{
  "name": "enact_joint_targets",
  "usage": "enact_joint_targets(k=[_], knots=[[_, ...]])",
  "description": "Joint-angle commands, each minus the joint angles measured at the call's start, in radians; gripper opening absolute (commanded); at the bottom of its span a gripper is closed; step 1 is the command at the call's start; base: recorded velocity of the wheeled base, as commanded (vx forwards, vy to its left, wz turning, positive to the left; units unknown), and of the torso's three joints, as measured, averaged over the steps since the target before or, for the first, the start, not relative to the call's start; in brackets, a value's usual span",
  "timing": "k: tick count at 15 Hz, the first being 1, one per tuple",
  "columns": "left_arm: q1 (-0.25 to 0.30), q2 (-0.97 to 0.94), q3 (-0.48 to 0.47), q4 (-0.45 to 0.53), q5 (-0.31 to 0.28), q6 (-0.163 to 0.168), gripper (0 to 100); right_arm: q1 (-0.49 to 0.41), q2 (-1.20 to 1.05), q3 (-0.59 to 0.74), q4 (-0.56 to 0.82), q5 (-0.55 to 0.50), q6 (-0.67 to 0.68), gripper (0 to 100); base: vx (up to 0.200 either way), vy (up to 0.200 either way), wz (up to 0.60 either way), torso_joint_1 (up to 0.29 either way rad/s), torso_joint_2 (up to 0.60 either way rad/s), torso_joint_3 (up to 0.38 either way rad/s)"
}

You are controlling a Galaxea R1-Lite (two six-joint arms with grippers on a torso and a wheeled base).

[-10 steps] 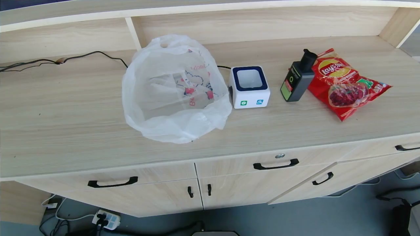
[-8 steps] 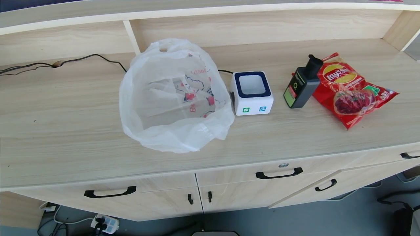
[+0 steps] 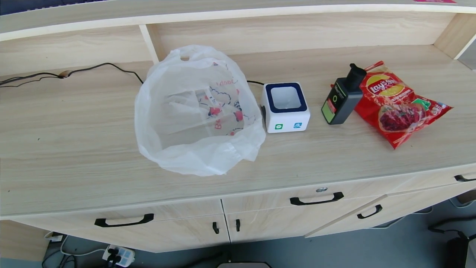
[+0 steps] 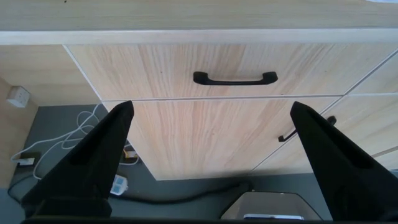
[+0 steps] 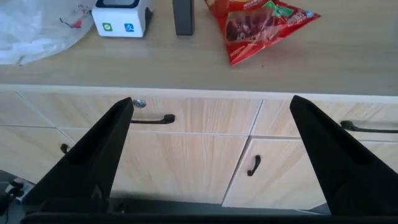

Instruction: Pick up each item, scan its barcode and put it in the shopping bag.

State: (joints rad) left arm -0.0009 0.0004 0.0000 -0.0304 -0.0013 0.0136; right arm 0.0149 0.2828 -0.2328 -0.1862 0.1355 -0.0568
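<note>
Beyond the right gripper (image 5: 211,168), its wedge-shaped fingers (image 5: 87,168) spread, a crinkly red chip bag (image 5: 261,22) lies on the woodgrain counter (image 5: 199,68) beside a dark flat-sided bottle (image 5: 183,15). Farther toward the left gripper (image 4: 211,168), likewise spread, sit a white cube scanner (image 3: 285,108) and the filmy, crumpled shopping bag (image 3: 193,111).

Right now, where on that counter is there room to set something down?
The widest bare stretch of counter lies left of the shopping bag, in front of the black cable. A bare strip runs along the front edge. The right is crowded: scanner, bottle and chip bag sit close together.
</note>
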Motion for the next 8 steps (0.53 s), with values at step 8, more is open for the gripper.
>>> enact_joint_targets(k=[8], knots=[[-0.001,0.0,0.0,0.0,0.0,0.002,100,0.146,1.132,-0.415,-0.828,0.018,0.02,100,0.0,0.0,0.0,0.0,0.0,0.0]])
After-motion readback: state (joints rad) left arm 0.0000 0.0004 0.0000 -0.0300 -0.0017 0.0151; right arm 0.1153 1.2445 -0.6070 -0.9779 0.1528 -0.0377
